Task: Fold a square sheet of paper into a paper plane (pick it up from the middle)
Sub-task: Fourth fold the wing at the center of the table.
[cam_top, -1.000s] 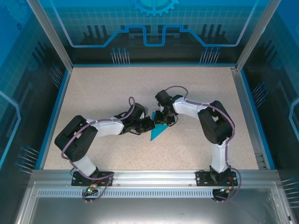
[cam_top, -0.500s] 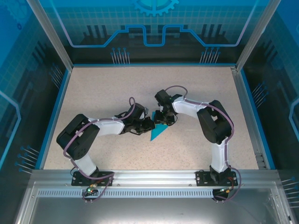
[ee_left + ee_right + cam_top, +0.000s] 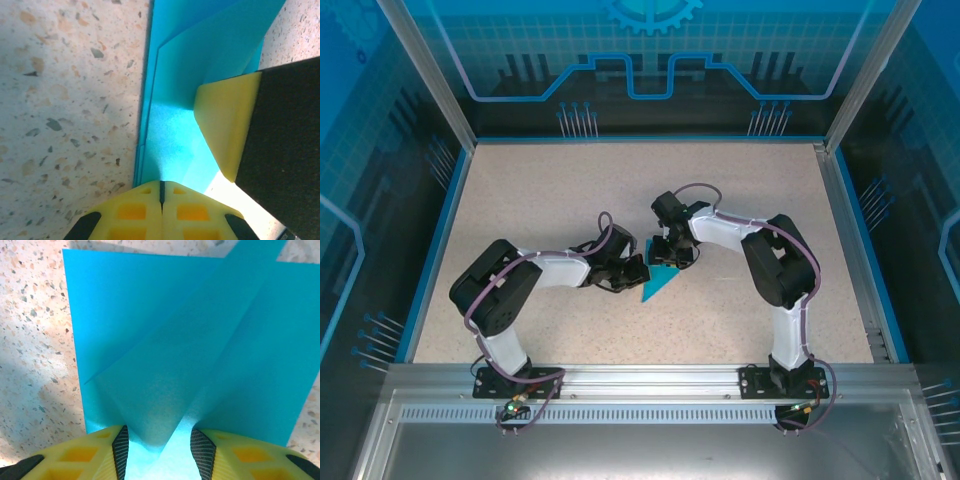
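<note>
No readable text, numbers or brand marks.

The nearest thing to a sign is a pale blue gear emblem (image 3: 653,12) at the top centre of the overhead view. It is printed on the translucent blue back wall panel (image 3: 520,40), above an angular circuit-style outline (image 3: 648,97). Both are plain graphics with no lettering or digits.
</note>
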Robot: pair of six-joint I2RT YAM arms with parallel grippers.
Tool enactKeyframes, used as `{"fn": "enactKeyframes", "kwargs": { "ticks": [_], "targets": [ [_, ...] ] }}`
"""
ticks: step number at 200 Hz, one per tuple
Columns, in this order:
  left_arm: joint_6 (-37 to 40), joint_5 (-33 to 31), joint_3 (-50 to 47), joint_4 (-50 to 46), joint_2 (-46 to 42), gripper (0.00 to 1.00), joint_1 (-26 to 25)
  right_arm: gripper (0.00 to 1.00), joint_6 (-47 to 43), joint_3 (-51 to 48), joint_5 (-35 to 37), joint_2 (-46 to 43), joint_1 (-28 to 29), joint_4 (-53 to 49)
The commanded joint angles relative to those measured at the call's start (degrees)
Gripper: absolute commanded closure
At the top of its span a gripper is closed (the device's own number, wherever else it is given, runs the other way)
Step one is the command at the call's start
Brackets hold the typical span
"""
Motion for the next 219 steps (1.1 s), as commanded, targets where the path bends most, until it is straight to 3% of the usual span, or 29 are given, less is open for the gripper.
{"fn": "enactKeyframes", "kwargs": {
  "ticks": [1,77,142,191,219],
  "targets": [
    [0.02,-1.46,0.83,-2.67,0.65,0.97,-0.24,0.56,0.55,-2.70,0.56,5.58,0.21,-1.29],
    [-0.38,-1.74,-0.19,-3.85,1.59,0.99,-0.25,0.56,-0.49,-1.48,-0.10,5.47,0.13,-1.86],
    [-1.39,-4.32,-0.85,-9.27,3.31,1.00,-0.24,0.57,-5.37,-8.37,-10.62,-12.84,-3.71,10.81],
    [-2.16,-5.35,-0.10,-11.71,4.61,1.00,-0.39,0.73,-9.15,-15.33,-21.13,-14.29,-4.53,19.84],
    [-2.67,-6.64,0.13,-13.48,4.56,1.00,-0.55,0.82,-9.53,-16.01,-22.53,-11.45,-4.63,21.69]
  ]
}}
